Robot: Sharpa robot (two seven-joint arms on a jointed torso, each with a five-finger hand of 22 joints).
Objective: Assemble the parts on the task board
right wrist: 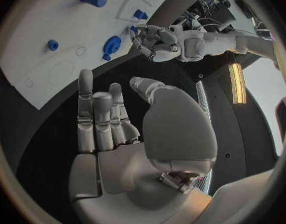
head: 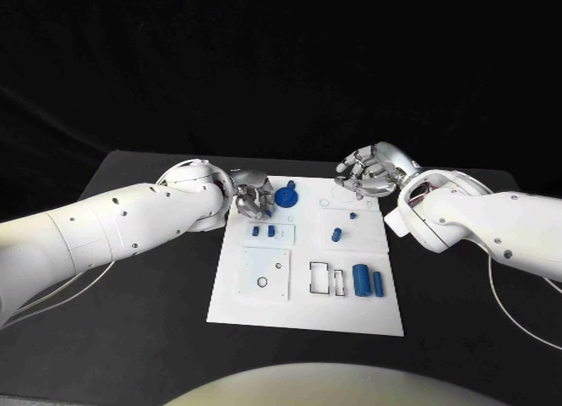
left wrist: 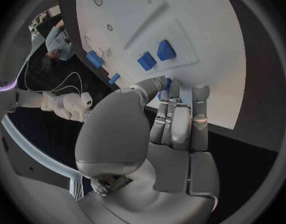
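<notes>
Black desk (head: 134,279) under a white task board (head: 341,313) — the board sits mid-desk with bare desk on every side, so both arms have room to swing in from nine and three o'clock. The blue parts are spread across it: a round knobbed part (head: 288,199) near the far edge at about eleven o'clock, two small blocks (head: 264,229) just below it, small pegs (head: 338,233) toward the middle, and two cylinders (head: 368,280) lying by the cut-out slots at about five o'clock.

The left hand (head: 249,196) hangs over the board's far left corner, fingers (left wrist: 180,119) curled downward close beside the knobbed part; I cannot tell whether they touch it. The hand is holding a small blue block, about to let it go.

The right hand (head: 373,171) waits above the board's far right corner at one o'clock, fingers (right wrist: 99,119) straight, side by side and empty — likely held back to leave the left hand room.
</notes>
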